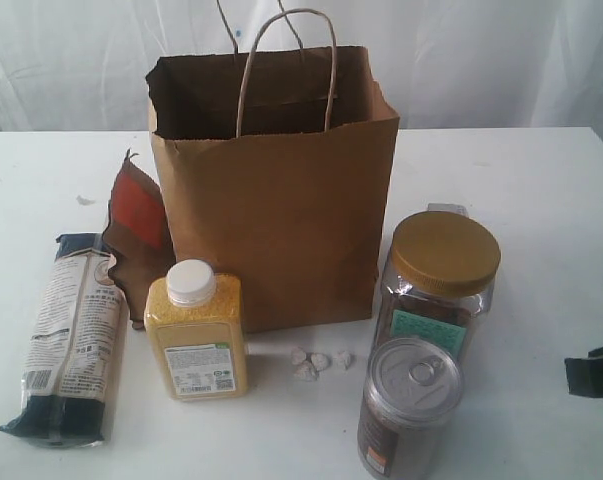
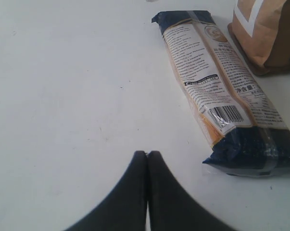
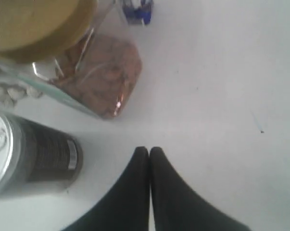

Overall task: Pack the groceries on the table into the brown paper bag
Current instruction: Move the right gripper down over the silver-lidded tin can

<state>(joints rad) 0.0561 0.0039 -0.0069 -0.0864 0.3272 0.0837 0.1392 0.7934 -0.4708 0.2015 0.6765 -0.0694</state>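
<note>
Two grippers, both with fingers pressed together, both empty.

Left gripper hangs low over bare table. The noodle packet lies flat near it, and the pouch sits past the packet's far end.

Right gripper is the same: tips touching, nothing held. The can is near, the jar just beside it, and the carton is beyond the jar, mostly hidden.

Further out, the bag stands upright mid-table with its mouth open and a handle loop standing over the opening. The pouch looks to be leaning on its left side. The bottle and lumps sit in front of it. All groceries I can see are on the table, so my read is that packing hasn't started.

Risks from here:
- Closed fingers going down on any item just shove it. They need to open first.
- Can and jar sit tight together, so a reach for one likely clips the other. The can is tall and probably tips.
- The bag looks empty and light, so a hit on the rim or a snag in the handle loop could slide or fold it. The pouch would drop with it.
- The packet is long. Dropped in flat, it would bridge the rim rather than go in.
- The lumps are tiny and loose, so a pinch may scatter them.
</note>
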